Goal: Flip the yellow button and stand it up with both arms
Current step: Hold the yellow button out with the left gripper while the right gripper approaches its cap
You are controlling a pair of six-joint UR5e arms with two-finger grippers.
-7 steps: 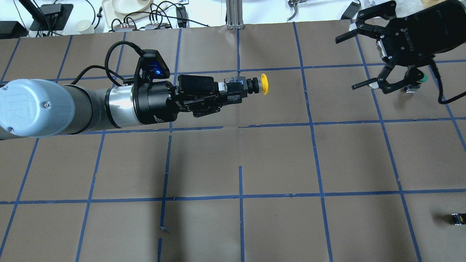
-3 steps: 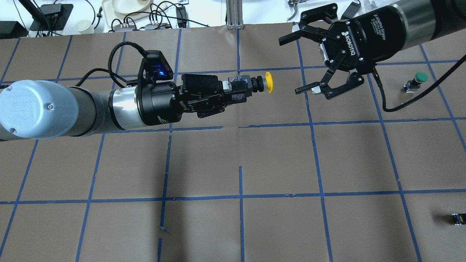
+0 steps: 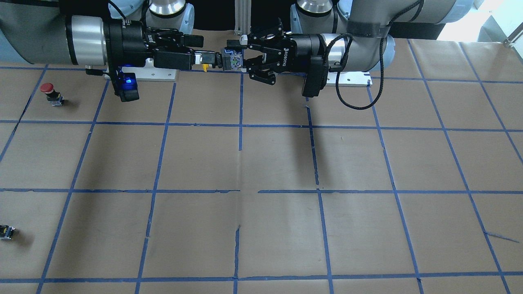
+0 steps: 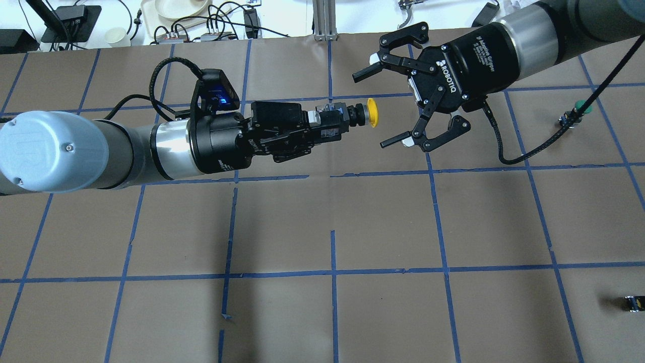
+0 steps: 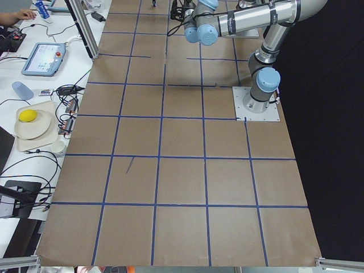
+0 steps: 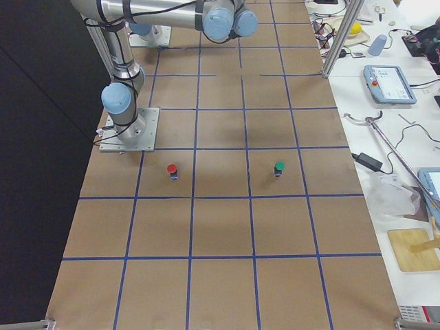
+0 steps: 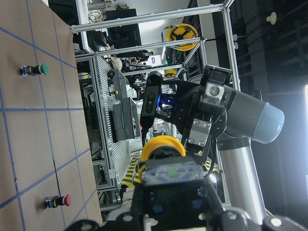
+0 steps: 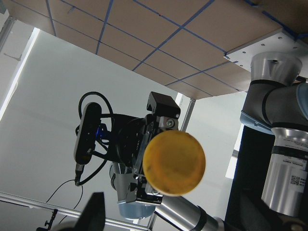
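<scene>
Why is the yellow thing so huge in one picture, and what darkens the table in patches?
Right wrist view: the yellow button sits close to the lens, so it looms large. Overhead view: the patches on the table are soft shadows under the left arm and right arm.

Your table point(image 4: 383, 222): brown paper ruled into squares by blue tape. Lying on it, towards the robot's right, you find a red-capped button point(image 3: 48, 90) and a green-capped button point(image 6: 278, 168), well apart. Also on it: the grey left base plate point(image 5: 272, 115) and right base plate point(image 6: 148, 141).
</scene>
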